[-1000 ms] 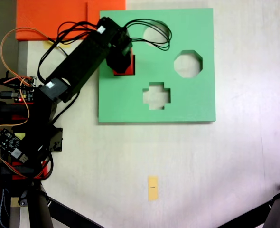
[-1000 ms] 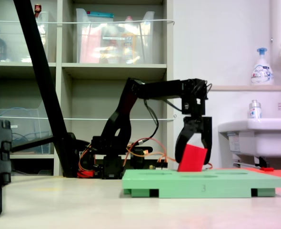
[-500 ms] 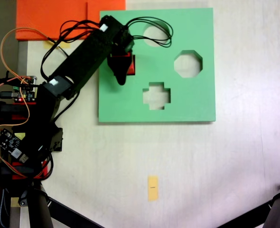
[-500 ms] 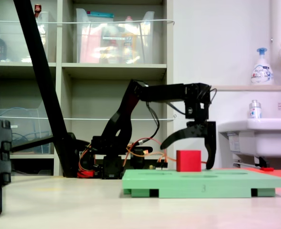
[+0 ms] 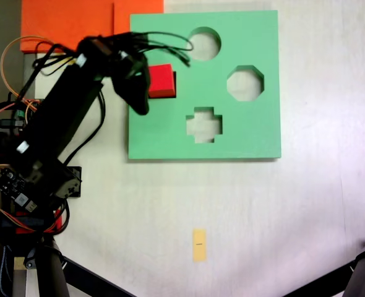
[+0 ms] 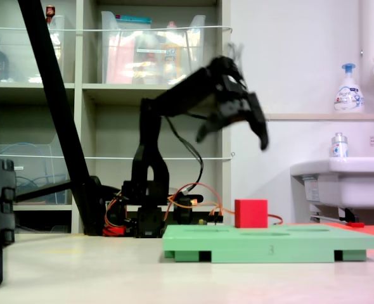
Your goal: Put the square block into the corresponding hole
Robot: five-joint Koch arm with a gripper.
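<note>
The square block (image 5: 161, 81) is a bright red cube sitting in the square hole (image 5: 174, 81) at the upper left of the green board (image 5: 244, 136). Just a dark sliver of that hole shows at the block's right side. In the side-on fixed view the block (image 6: 251, 213) stands upright, its top half above the board (image 6: 269, 242). My gripper (image 6: 234, 133) hangs open, high above the board and up-left of the block, with nothing between its fingers. Seen from above, the gripper (image 5: 139, 93) is blurred, just left of the block over the board's left edge.
The board also has a round cutout (image 5: 204, 42), an octagonal cutout (image 5: 245, 83) and a cross cutout (image 5: 203, 124). An orange sheet (image 5: 71, 21) lies at the top left. A yellow tag (image 5: 198, 245) lies on the table below. Circuit boards and wires (image 5: 15, 124) crowd the left edge.
The gripper opened and let the block settle upright in the hole. It then rose well above the board and pulled back toward the arm's base. The block stays put.
</note>
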